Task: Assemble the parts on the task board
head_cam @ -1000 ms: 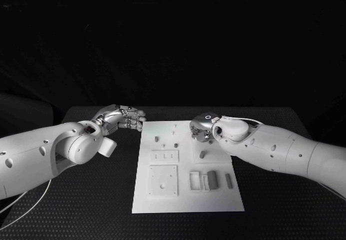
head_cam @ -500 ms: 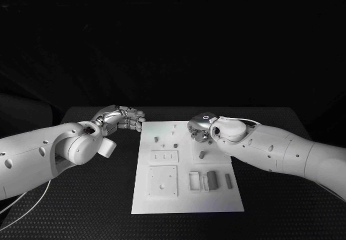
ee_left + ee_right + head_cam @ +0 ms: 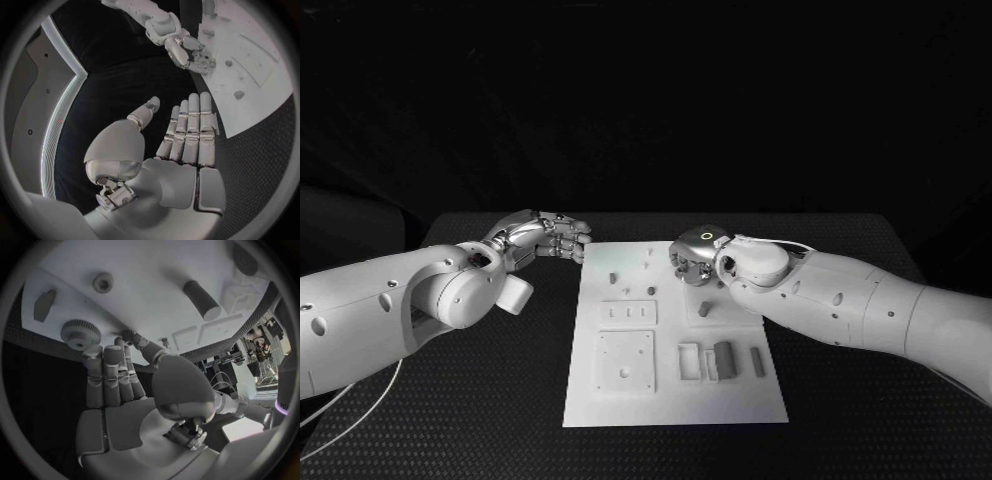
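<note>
The white task board (image 3: 733,400) lies in the middle of the black table. My right hand (image 3: 692,258) hovers over the board's far right part, holding nothing. In the right wrist view its fingertips (image 3: 103,352) reach close to a grey toothed wheel (image 3: 80,332) on the board (image 3: 150,295). A dark round peg (image 3: 201,300) stands further on, also seen as the peg (image 3: 705,310) in the head view. My left hand (image 3: 545,238) stays off the board's far left corner, its fingers (image 3: 190,130) straight and empty over the table.
A grey block (image 3: 724,358) and a slim bar (image 3: 759,362) lie in the board's near right part. Small pieces (image 3: 651,291) stand near its far middle, beside a raised square plate (image 3: 626,360). Black table surrounds the board.
My right hand has shifted a little to the left over the board's far part. The left arm has not moved.
</note>
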### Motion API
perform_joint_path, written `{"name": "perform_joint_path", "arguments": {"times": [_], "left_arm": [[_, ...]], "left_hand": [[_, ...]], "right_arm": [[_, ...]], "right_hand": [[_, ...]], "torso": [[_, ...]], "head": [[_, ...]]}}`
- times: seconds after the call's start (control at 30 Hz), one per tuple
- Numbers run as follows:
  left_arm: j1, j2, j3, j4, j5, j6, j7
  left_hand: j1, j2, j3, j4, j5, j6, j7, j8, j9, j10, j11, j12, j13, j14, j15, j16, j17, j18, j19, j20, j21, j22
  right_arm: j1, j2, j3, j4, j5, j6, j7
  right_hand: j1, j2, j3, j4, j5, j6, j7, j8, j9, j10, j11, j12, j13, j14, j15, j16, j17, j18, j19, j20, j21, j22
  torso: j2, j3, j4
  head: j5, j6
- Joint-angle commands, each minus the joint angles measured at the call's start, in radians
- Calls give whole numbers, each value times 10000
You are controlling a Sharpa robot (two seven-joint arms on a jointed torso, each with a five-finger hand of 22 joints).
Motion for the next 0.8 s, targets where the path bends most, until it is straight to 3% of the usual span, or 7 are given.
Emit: {"name": "perform_joint_path", "arguments": {"times": [0.03,0.17,0.43,0.6,0.8], "left_arm": [[13,17,9,12,41,81,47],[13,20,9,-3,41,88,41],[13,40,9,-14,41,98,21],[13,91,9,-43,41,128,10],[13,77,8,-49,41,117,-19]], "left_hand": [[-91,2,-70,2,7,-46,35,-60,-17,54,16,-43,-12,19,55,-51,15,187,10,-76,-70,-13],[-97,1,-71,3,7,-47,36,-62,-18,55,17,-50,-13,17,57,-57,18,181,8,-78,-75,-15],[-104,3,-72,5,7,-49,37,-64,-20,57,18,-61,-13,14,59,-68,24,173,6,-83,-83,-17],[-107,3,-73,5,7,-50,38,-66,-20,57,19,-69,-14,13,60,-75,28,168,5,-86,-89,-19],[-111,5,-73,5,6,-51,38,-67,-21,58,20,-76,-14,11,62,-82,31,163,4,-89,-93,-20]], "right_arm": [[-8,22,-1,-4,-55,-182,116],[-8,86,-1,-86,-57,-234,87],[-8,263,-1,-301,45,173,143],[-15,383,-2,-348,50,272,141],[-15,360,-2,-369,50,366,78]], "right_hand": [[29,113,-33,-3,15,78,13,65,11,88,-15,60,26,16,-76,45,-17,1475,62,-27,51,187],[23,127,-32,1,15,88,19,69,12,88,-16,56,33,18,-78,47,-19,1475,61,-27,53,186],[-59,48,-70,4,14,75,36,53,-2,-48,23,-42,40,-14,-45,30,-43,1475,24,-21,43,178],[-87,25,-75,6,14,58,43,40,-11,-83,38,-71,49,-23,-30,26,-53,1475,11,-19,36,174],[-150,-111,-102,7,14,3,65,3,-33,-162,66,-133,62,-58,-4,14,-70,1475,-18,-12,17,164]], "torso": [[2,-6,-2],[8,-9,4],[11,-19,2],[21,0,2],[11,-6,-7]], "head": [[2,12],[0,34],[-8,33],[-12,29],[-4,8]]}}
